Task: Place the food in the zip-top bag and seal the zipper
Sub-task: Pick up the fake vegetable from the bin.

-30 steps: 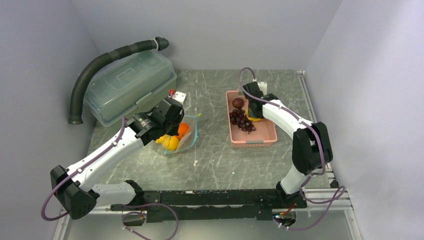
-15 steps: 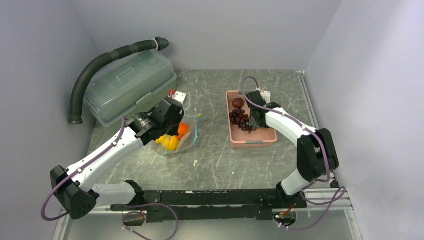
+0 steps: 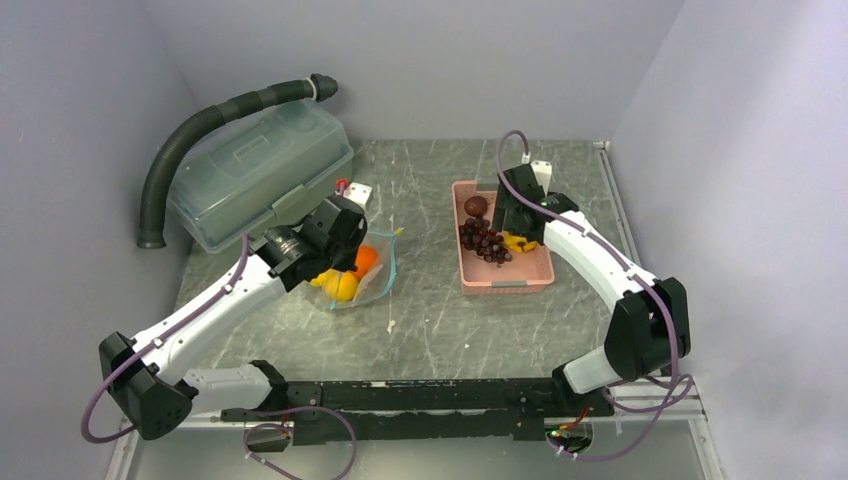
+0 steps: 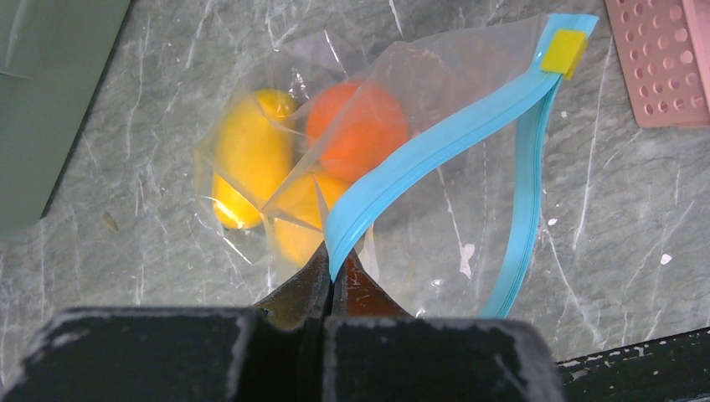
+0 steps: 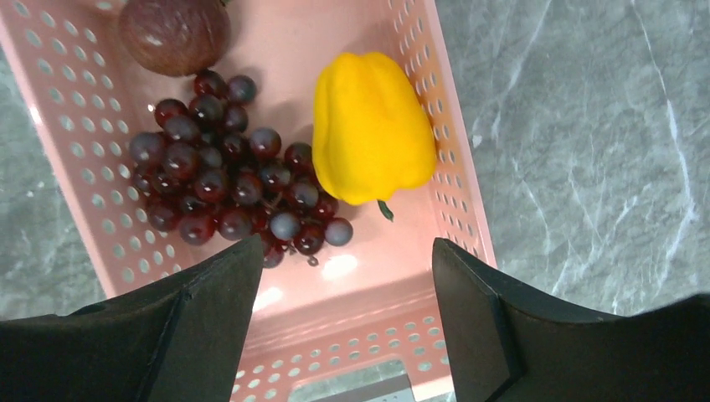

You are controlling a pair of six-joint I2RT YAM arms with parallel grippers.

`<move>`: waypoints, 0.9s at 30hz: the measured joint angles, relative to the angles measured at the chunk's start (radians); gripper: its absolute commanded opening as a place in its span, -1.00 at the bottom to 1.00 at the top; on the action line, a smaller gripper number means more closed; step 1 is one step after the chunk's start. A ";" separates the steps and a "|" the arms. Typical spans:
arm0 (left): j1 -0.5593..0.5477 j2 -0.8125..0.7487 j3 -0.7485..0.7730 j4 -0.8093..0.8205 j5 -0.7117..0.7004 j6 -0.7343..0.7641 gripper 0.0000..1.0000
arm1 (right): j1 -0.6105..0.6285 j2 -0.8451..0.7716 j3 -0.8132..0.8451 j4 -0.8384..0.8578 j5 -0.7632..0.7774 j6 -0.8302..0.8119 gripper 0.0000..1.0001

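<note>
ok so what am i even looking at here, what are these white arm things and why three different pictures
These are robot arms, a left arm and a right arm, bolted at the near edge of a table. One picture looks down from above; the other two come from cameras on each arm's wrist, so the black shapes at the bottom are that arm's own fingers. The left fingers are shut on the blue zipper of a clear bag, which holds yellow fruits and an orange one. The right fingers are open and empty above a pink basket with grapes, a yellow pepper and a brown ball. A lidded box and a dark hose sit back left.
</note>
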 measured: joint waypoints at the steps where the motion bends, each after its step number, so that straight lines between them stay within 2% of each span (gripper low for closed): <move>1: 0.000 -0.002 0.000 0.000 0.000 0.000 -1.00 | 0.000 0.008 0.014 0.000 0.000 0.000 0.60; 19: 0.000 -0.010 0.000 0.000 0.000 0.000 -1.00 | -0.005 0.318 0.210 -0.021 0.089 -0.039 0.68; 27: 0.000 -0.010 0.000 0.000 0.000 0.000 -1.00 | -0.023 0.404 0.238 -0.029 0.114 -0.051 0.70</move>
